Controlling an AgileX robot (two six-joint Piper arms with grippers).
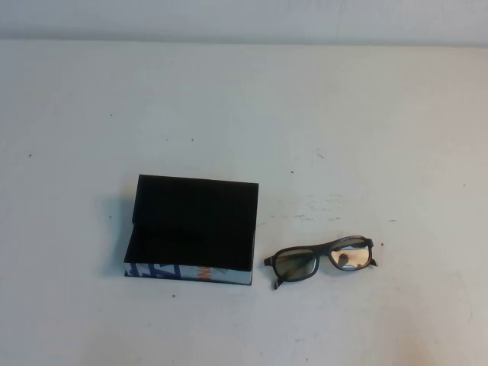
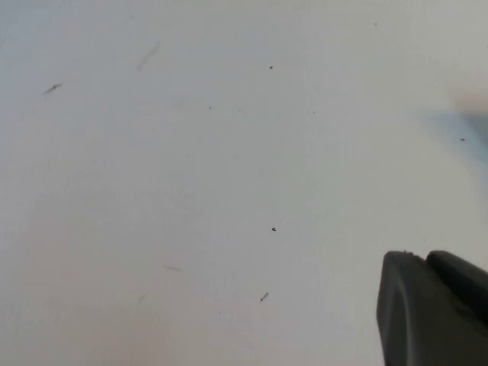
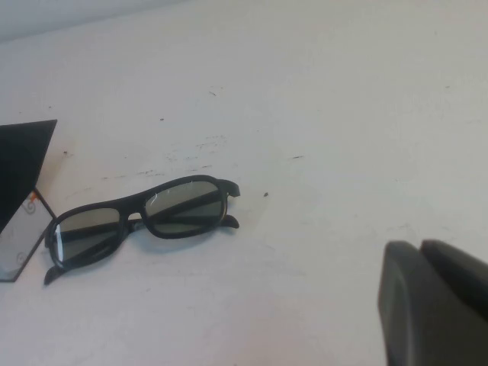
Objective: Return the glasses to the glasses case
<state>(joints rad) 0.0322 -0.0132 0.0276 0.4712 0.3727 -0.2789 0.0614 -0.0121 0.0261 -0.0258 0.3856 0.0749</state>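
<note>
My left gripper (image 2: 431, 309) hangs over a bare patch of tabletop (image 2: 191, 168) with nothing of the task beneath it; only a dark corner of it shows in its own wrist view, its jaws are shut, and it touches nothing I can see. I take this arm to be parked.

On my left side of the tabletop sits the glasses case (image 1: 191, 229), its flap lid swung back and the black inside exposed, patterned side facing me. That open mouth is ready to receive, which suits the task.

Just beside the case, to its right and apart from it, lie the glasses (image 1: 322, 261), folded and resting flat on the tabletop, not yet returned.

My right gripper (image 3: 435, 305) hovers near the glasses, on their far side from the case, holding nothing. Its jaws too are shut. I judge this arm best placed for the pick.
</note>
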